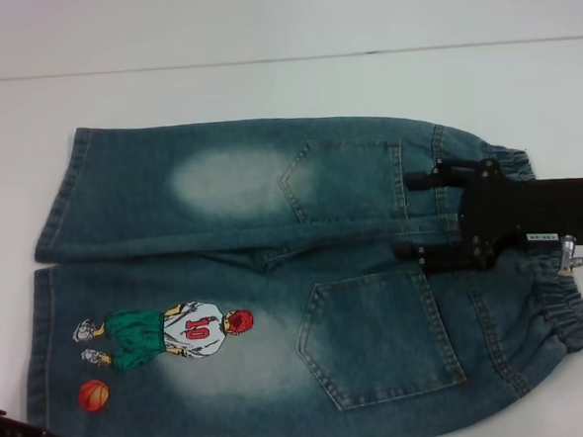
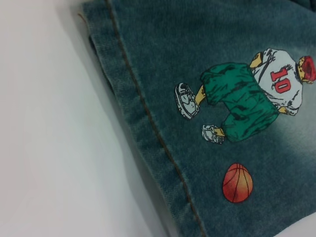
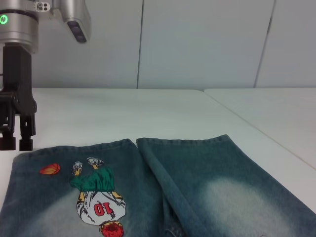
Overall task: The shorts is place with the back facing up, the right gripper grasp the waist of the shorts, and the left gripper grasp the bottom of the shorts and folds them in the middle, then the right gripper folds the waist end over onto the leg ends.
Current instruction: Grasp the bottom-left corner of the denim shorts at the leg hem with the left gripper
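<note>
1. Denim shorts (image 1: 275,279) lie flat on the white table (image 1: 263,82) in the head view, back side up, two patch pockets showing; waistband toward 3 o'clock, leg ends (image 1: 54,292) toward 9 o'clock.
2. Head view: right hand (image 1: 415,216) comes in from 3 o'clock over the waistband, between the two pockets. Its two fingers stand apart, one toward 12 o'clock, one toward 6, with denim showing between them. Contact with the cloth cannot be told.
3. Head view: left hand (image 1: 23,436) shows only as a dark tip at the 7 o'clock corner, just beside the hem of the near leg. Whether its fingers are apart or together cannot be told.
4. Left wrist view: stitched hem of the bottom of the shorts (image 2: 148,133) lies flat on the table; cartoon player print (image 2: 247,94) numbered 10 and orange ball (image 2: 237,183) sit beside the hem. No fingers visible.
5. Right wrist view: both legs lie side by side; the left hand (image 3: 17,133) hangs just beyond the hem of the printed leg, apparently not touching the cloth.
</note>
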Motion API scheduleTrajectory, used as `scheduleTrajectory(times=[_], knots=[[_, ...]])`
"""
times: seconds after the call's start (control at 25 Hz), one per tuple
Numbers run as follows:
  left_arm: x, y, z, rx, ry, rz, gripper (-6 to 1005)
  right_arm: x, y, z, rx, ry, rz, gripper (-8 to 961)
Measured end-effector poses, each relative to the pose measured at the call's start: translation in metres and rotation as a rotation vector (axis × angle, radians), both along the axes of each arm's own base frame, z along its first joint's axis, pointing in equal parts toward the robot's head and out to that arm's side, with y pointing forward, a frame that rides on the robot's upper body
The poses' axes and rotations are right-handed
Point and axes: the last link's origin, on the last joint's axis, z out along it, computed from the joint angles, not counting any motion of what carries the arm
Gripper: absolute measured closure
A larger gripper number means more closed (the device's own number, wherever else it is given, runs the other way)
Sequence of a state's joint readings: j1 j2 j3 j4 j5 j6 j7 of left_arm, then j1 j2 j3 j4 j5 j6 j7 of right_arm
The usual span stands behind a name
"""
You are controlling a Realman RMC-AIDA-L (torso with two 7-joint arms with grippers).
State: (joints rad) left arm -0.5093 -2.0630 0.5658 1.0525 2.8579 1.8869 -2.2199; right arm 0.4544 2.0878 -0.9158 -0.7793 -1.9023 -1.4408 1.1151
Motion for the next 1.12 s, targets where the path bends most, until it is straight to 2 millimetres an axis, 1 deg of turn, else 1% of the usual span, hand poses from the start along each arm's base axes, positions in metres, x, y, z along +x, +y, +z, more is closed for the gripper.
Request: scheduleTrajectory(times=[0.48, 0.72, 1.12], knots=[[0.0050, 0.0025, -0.0023, -0.024, -0.007, -0.020, 197, -0.0012, 0.0005, -0.0002, 0.002, 0.005, 0.001, 76], [0.0072, 0.0027, -0.0073, -0.051, -0.003, -0.027, 198, -0.0012, 0.0004, -0.0002, 0.002, 0.006, 0.001, 76], [0.0053, 0.0052, -0.0035, -0.027, 0.023, -0.019, 199, 0.0011, -0.0011, 0.0004, 0.002, 0.004, -0.004, 76]])
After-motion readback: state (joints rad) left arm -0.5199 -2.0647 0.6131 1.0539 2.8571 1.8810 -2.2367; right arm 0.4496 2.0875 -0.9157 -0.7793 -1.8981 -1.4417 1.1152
